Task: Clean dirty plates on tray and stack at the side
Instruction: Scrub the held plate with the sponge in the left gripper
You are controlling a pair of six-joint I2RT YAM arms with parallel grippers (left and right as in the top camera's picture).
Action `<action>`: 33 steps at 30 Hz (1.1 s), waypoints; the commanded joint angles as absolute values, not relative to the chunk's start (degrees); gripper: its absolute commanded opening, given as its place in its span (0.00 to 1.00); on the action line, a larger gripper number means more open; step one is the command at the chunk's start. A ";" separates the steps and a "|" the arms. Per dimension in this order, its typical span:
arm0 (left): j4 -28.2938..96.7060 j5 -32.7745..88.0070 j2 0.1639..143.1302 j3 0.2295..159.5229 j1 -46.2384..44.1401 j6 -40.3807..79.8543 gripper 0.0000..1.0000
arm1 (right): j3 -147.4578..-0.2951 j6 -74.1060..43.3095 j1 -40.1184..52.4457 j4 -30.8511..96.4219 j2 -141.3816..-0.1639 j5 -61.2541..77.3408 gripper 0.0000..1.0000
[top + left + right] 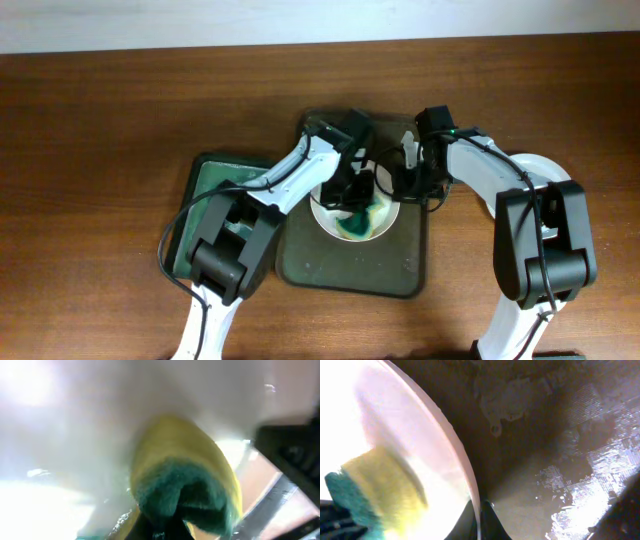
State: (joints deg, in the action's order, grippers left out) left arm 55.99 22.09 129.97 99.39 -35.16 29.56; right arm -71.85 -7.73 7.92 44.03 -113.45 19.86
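Note:
A white plate (388, 213) lies on the dark tray (350, 270) in the middle of the table. My left gripper (356, 192) is shut on a yellow and green sponge (182, 475) and presses it on the plate's face (90, 425). My right gripper (479, 520) is shut on the plate's rim (465, 465), one finger on each side, at the plate's right edge (405, 185). The sponge also shows in the right wrist view (375, 490). The tray's surface (545, 460) is wet and streaked.
A second white plate (535, 168) lies on the table at the right, partly under my right arm. A green tray (212, 178) lies at the left, partly under my left arm. Bare wooden table surrounds them.

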 commanded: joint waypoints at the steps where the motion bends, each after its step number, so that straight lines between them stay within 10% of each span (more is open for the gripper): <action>1: 59.07 4.14 130.13 98.19 -30.94 28.58 0.00 | -71.35 -7.94 7.79 44.12 -115.55 15.84 0.04; 8: 58.65 -14.17 125.21 98.19 -29.34 28.62 0.00 | -71.35 -7.94 7.79 44.12 -115.55 15.81 0.04; 22: 40.88 19.64 125.71 94.63 -39.33 28.67 0.00 | -71.35 -7.94 7.81 44.12 -115.55 15.81 0.04; 33: 55.70 8.62 125.78 94.63 -38.46 28.42 0.00 | -71.35 -7.94 7.81 44.14 -115.55 15.84 0.04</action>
